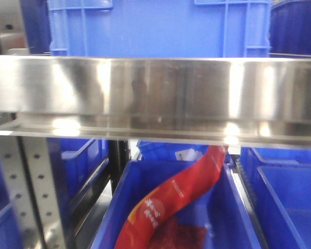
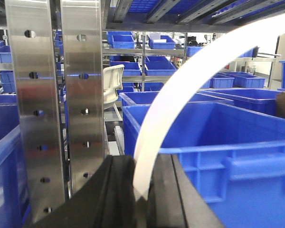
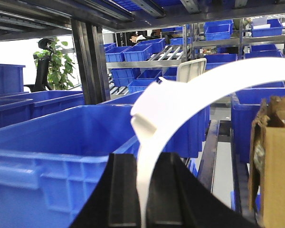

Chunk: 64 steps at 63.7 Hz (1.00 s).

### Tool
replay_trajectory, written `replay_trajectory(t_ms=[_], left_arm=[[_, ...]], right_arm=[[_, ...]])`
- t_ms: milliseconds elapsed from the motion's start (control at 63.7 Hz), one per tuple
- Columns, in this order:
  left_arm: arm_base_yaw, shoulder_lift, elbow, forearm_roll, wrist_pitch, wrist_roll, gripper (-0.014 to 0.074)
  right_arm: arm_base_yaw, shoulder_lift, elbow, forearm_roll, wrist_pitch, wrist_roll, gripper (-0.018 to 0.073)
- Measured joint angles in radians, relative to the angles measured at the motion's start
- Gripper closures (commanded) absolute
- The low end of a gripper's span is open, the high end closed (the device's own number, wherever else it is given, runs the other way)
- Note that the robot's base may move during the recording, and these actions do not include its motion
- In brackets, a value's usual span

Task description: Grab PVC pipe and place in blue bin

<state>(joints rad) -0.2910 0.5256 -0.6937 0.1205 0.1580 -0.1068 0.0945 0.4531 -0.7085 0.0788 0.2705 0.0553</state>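
Front view: a polished steel shelf rail (image 1: 155, 88) crosses the frame; under it a lower blue bin (image 1: 137, 179) holds a long red printed packet (image 1: 181, 192), which leans up toward the rail.

Left wrist view: the left gripper (image 2: 140, 162) fills the bottom edge, its two black fingers (image 2: 115, 190) set close together; a long flat white strap (image 2: 180, 90) rises from the slot between them and arcs up to the right; whether the gripper is pinching it or merely stands around it cannot be told; just beyond stands a large blue bin (image 2: 218, 142); perforated steel uprights (image 2: 35, 109) are at left.

Right wrist view: the right gripper (image 3: 145, 160) looks alike, with a second white strap (image 3: 152, 109) curving right from between the fingers; its grip cannot be told either; a wide blue bin (image 3: 61, 142) sits at left, a cardboard box (image 3: 275, 161) at right.

The PVC pipe, a small white piece, shows in the right wrist view, behind the white strap at the right gripper's fingertips.
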Motion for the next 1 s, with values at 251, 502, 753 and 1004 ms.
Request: replay_trajectory(t_ms=[251, 502, 753, 1004], left_arm=[[0.0, 0.0, 0.0, 0.0, 0.0, 0.0, 0.0707], [0.0, 0.0, 0.0, 0.0, 0.0, 0.0, 0.0707], [0.0, 0.0, 0.0, 0.0, 0.0, 0.0, 0.0707], [0.0, 0.0, 0.0, 0.0, 0.0, 0.0, 0.0707]], right_arm=[[0.0, 0.0, 0.0, 0.0, 0.0, 0.0, 0.0727], [0.0, 0.0, 0.0, 0.0, 0.0, 0.0, 0.0727], [0.0, 0.0, 0.0, 0.0, 0.0, 0.0, 0.0727], [0.0, 0.0, 0.0, 0.0, 0.0, 0.0, 0.0727]])
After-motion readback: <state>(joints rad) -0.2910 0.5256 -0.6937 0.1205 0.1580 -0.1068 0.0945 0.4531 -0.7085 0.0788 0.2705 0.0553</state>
